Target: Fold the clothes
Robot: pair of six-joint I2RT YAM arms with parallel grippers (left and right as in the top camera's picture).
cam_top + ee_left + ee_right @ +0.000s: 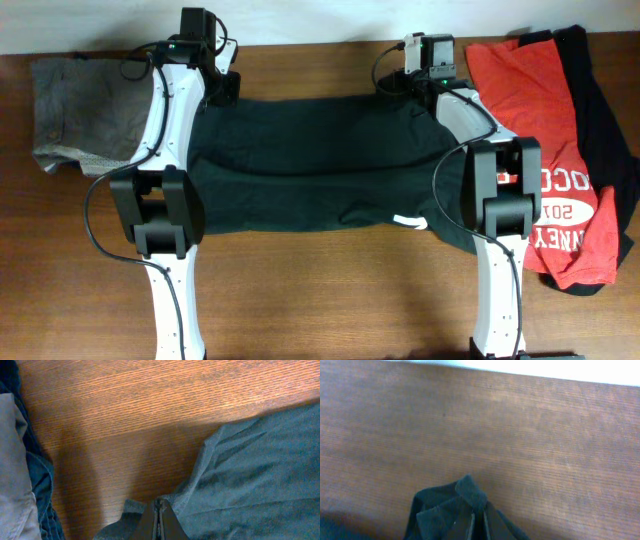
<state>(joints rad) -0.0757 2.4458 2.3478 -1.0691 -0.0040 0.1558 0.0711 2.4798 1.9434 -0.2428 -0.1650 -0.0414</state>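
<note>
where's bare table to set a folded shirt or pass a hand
Widest bare wooden table: the front strip below the spread black cotton T-shirt, between the white left arm and white right arm. Also the front-left corner in front of the folded grey-brown garment. Crowded: the right side, covered by the red printed T-shirt and a second black shirt.

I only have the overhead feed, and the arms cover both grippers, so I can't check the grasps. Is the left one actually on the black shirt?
Observer: Yes. The left wrist view shows the left gripper shut on the edge of the black T-shirt, with fabric pinched in it.
Operator: And the right?
Observer: The right gripper is shut on a bunched fold of the same shirt, with bare table beyond it.
Operator: Is anything else caught on the left?
Observer: No. The grey-brown garment lies at the left edge of that view, and there is bare wood between it and the gripper.
</note>
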